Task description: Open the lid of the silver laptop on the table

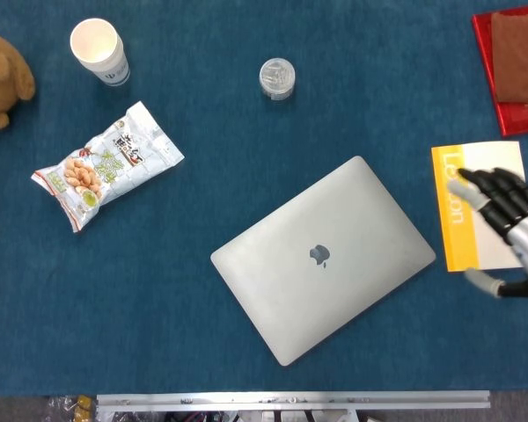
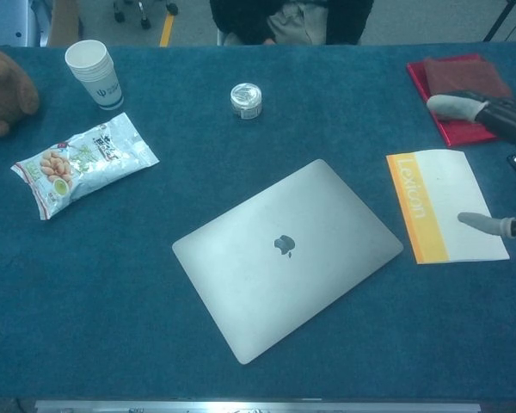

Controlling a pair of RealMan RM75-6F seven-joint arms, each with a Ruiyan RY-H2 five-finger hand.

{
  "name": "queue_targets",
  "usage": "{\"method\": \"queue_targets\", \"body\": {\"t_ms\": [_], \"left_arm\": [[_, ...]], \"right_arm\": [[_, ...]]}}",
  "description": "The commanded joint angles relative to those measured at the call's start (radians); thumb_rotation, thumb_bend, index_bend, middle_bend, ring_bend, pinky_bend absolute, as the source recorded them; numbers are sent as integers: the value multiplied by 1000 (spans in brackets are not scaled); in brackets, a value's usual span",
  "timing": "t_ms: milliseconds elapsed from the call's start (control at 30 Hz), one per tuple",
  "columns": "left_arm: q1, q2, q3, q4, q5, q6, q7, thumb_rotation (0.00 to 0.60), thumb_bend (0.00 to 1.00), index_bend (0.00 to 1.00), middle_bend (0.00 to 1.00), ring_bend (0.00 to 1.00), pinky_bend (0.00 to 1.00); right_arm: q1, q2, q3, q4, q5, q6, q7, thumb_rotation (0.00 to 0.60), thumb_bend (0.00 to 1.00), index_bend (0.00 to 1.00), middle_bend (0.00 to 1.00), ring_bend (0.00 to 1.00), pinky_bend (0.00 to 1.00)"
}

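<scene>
The yellow-and-white booklet [image 1: 482,207] beneath my right hand [image 1: 509,230] read "Lexicon" down its yellow band in the chest view; my fingers [image 1: 491,188] covered part of the word from above. The closed silver laptop [image 1: 323,258] lay off to that hand's left on the blue tabletop [image 1: 176,299], its lid flat, set at a slant, a dark apple logo at its middle. My right hand reached in from the right edge above the booklet, fingers spread and pointing toward the laptop, thumb held apart nearer me, holding nothing and clear of the laptop. My left hand showed in neither view.

Far to the left of my hand lay a crinkled white-and-green snack bag [image 1: 106,165] with printing too small to read, a white paper cup [image 1: 99,50] bearing a small blue mark, and a brown plush toy [image 1: 3,77]. A small clear round jar [image 1: 277,78] stood beyond the laptop. Beyond my hand, a dark red folded cloth [image 1: 519,54] lay on a red tray [image 1: 490,75].
</scene>
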Motion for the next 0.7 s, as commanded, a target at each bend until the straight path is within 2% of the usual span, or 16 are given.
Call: {"method": "queue_targets", "body": {"t_ms": [33,500,700], "left_arm": [[-1,1,1,-3,3,-1,4,600,105,19,0,0,20],[6,13,5,-21,16,13,6,600,105,19,0,0,20],[7,11,6,-14,15,12,5,600,105,19,0,0,20]], "right_arm": [[30,-16,-11,-15,-26,-37,-10,600,153,0,3,0,60],[140,-167,-63,-57,-82,-223,-94,600,81,0,3,0,60],[161,-247,-62,-43,-63,-273,-169,600,80,0,3,0,60]]}}
